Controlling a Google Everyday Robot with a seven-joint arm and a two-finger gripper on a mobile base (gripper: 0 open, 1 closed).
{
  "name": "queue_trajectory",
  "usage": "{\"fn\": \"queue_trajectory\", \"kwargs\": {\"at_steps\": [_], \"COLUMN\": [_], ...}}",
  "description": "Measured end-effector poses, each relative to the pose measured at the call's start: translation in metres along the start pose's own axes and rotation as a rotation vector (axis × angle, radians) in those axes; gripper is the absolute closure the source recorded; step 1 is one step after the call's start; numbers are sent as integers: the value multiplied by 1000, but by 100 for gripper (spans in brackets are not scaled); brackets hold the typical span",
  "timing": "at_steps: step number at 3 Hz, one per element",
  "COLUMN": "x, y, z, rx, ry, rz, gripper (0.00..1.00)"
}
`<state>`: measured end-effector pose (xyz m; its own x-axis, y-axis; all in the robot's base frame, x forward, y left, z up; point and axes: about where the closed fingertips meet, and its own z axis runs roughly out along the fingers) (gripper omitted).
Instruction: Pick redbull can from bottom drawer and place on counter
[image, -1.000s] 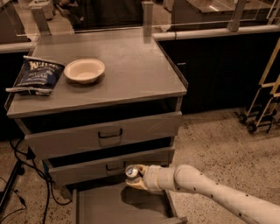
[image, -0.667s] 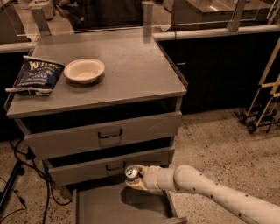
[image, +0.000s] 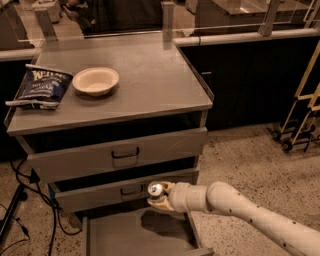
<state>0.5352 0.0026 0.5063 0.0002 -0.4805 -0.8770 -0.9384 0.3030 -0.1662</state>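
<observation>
Gripper (image: 157, 197) pinches the can (image: 155, 189), holding it above the open bottom drawer (image: 115, 239), right of centre. Far up, the counter (image: 150, 82) bears a bowl (image: 96, 81) and bag (image: 42, 88) at left.

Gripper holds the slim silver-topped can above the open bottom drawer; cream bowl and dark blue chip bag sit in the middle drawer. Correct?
Not quite. The camera view shows the cream bowl and dark blue chip bag on the grey metal counter, not in any drawer. The gripper does hold the slim silver-topped can above the open bottom drawer.
</observation>
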Motion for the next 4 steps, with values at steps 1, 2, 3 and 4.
{"fn": "queue_trajectory", "kwargs": {"at_steps": [1, 2, 3, 4], "x": [-30, -62, -63, -83], "y": [-21, -42, -41, -50], "z": [-33, -62, -61, -75], "rx": [45, 83, 72, 71], "ry": [-7, -7, -2, -16], "rz": [-21, -49, -54, -49], "gripper": [100, 100, 100, 100]}}
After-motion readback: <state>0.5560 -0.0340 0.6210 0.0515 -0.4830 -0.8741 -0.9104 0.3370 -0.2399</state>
